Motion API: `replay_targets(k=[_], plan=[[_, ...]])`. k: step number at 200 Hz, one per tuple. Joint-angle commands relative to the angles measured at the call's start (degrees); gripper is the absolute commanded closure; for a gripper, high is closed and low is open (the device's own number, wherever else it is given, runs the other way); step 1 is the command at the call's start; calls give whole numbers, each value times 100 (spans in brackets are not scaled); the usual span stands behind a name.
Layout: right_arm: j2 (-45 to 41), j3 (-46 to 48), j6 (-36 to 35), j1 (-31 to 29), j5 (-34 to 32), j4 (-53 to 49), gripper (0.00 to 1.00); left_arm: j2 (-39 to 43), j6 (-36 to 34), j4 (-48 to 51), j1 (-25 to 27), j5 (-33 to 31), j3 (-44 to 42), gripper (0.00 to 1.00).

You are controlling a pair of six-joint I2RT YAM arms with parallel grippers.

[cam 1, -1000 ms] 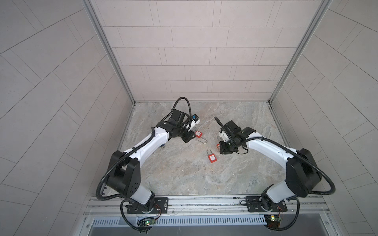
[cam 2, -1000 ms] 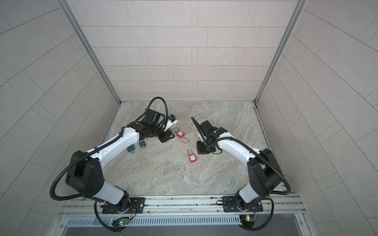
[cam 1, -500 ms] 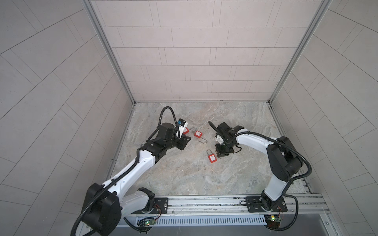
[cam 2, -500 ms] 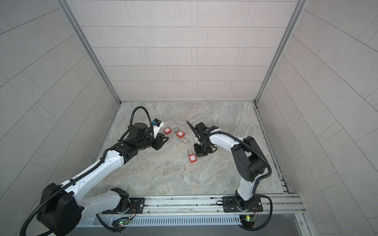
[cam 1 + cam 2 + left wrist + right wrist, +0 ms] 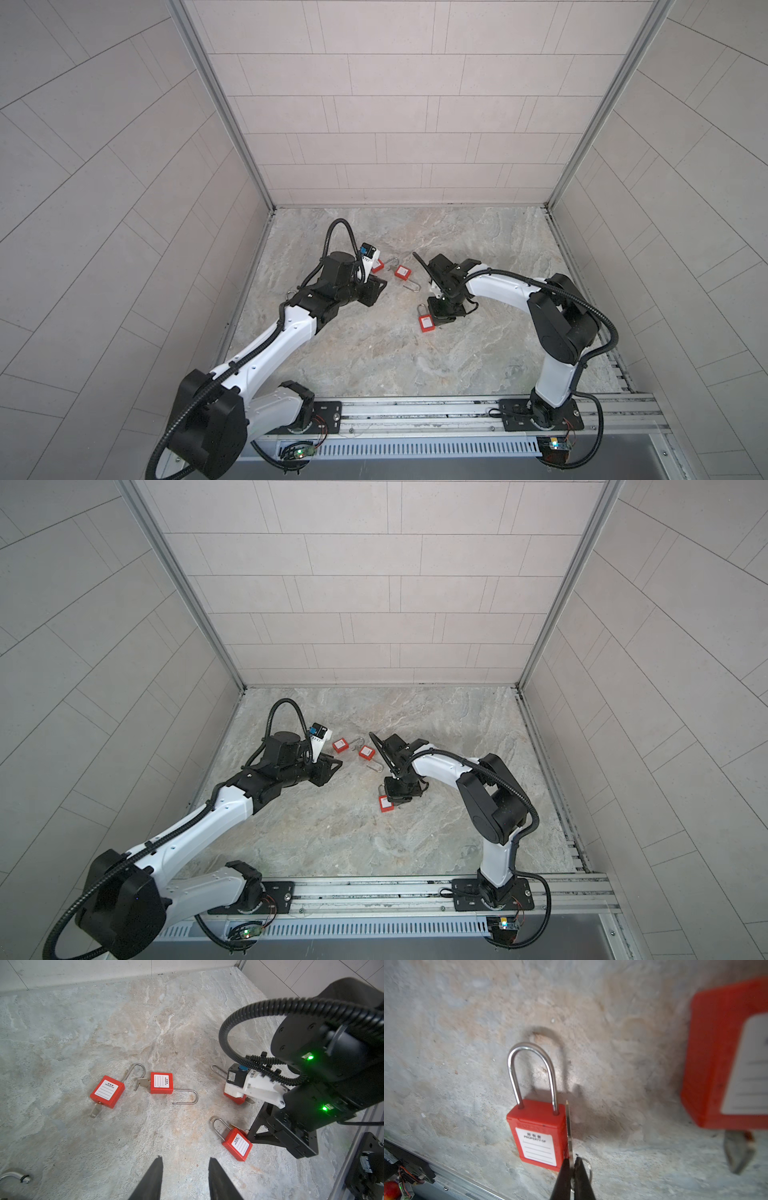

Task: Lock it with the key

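Several red padlocks lie on the stone floor. The nearest padlock [image 5: 537,1136] [image 5: 427,323] [image 5: 385,803] has its steel shackle seated in the body. My right gripper [image 5: 572,1162] [image 5: 442,311] is shut on a silver key [image 5: 569,1136], held edge-on with its blade running along that padlock's side and its ring behind the fingers. My left gripper [image 5: 185,1160] [image 5: 374,291] [image 5: 332,766] hangs open over bare floor, holding nothing. Ahead of it lie two padlocks [image 5: 107,1092] [image 5: 161,1083] with swung-out shackles, each with a key at it.
A further padlock [image 5: 234,1097] [image 5: 733,1064] with a key in it lies under the right wrist camera. The right arm [image 5: 322,1084] fills one side of the left wrist view. Tiled walls enclose the floor, and a metal rail [image 5: 415,409] runs along the front.
The left arm has folded back and lowered, its gripper drawn slightly away from the two padlocks with jaws a little wider. The right gripper has shifted toward the near padlock with the key.
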State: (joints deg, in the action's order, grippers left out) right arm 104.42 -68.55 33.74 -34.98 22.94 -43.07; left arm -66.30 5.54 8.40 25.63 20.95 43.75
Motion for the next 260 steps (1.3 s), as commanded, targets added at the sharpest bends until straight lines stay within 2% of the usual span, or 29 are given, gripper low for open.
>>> replay_targets(k=[1,34,76,102,144,189,230,260], plan=[[-290,122,502,-35,-293,-42,93,41,0,-75,-17,-63,-59,58],[-463,246,617,-18,-577,62,92,4,50,-107,-26,-30,-10,58],[-237,111,496,-6,-738,-4,90,-32,39,-53,-25,51,-21,58],[-83,-9,406,2,-770,-69,83,18,19,-12,-26,35,-45,58],[-280,-395,218,-115,-1286,-359,67,82,-17,82,-24,9,-61,58],[-544,-788,-551,-18,-2229,-822,62,182,-222,319,-26,-33,-11,58],[-226,-1274,-1313,327,-2509,-1328,50,250,-437,451,-30,-27,135,58],[189,-1518,-1632,479,-2549,-1468,48,319,-554,573,-24,38,238,57]])
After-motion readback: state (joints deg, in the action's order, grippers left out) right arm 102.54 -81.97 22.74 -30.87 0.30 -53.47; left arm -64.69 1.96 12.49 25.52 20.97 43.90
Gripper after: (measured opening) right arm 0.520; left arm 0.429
